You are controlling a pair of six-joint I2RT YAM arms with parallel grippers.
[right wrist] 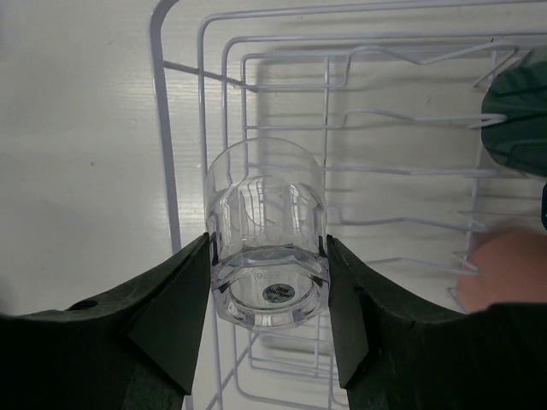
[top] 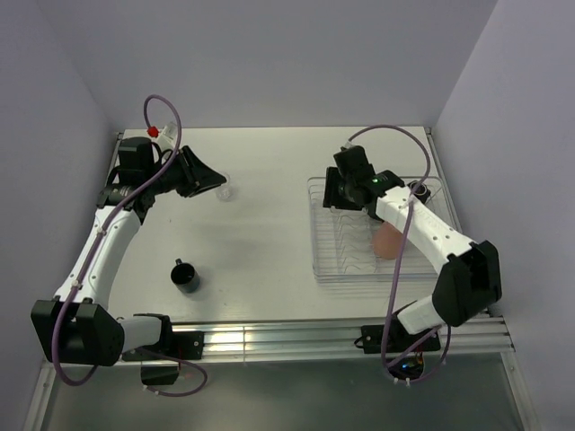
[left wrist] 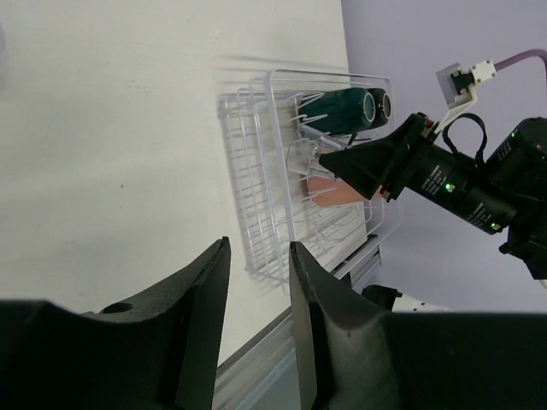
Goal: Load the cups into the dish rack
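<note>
Nearest, a squat black mug (top: 186, 276) with a small handle stands alone on the matte white table (top: 269, 242). Further back on the right sits the dish rack (top: 341, 269), a see-through rectangular tray ribbed with thin white wire prongs. A smooth salmon-orange cup (top: 386, 241) rests in it, partly hidden by the right arm. At the rack's far left corner the right gripper (right wrist: 267, 256) pinches a clear tumbler (right wrist: 267, 222), cylindrical and thick-based, between its dark wedge-shaped fingers. Across the table the left gripper (top: 214, 184) holds nothing, its jaws parted by a narrow gap. A faint second tumbler (top: 225, 190) stands just beside its tips. A glossy dark green mug (left wrist: 346, 109) lies on its side at the rack's far right corner.
</note>
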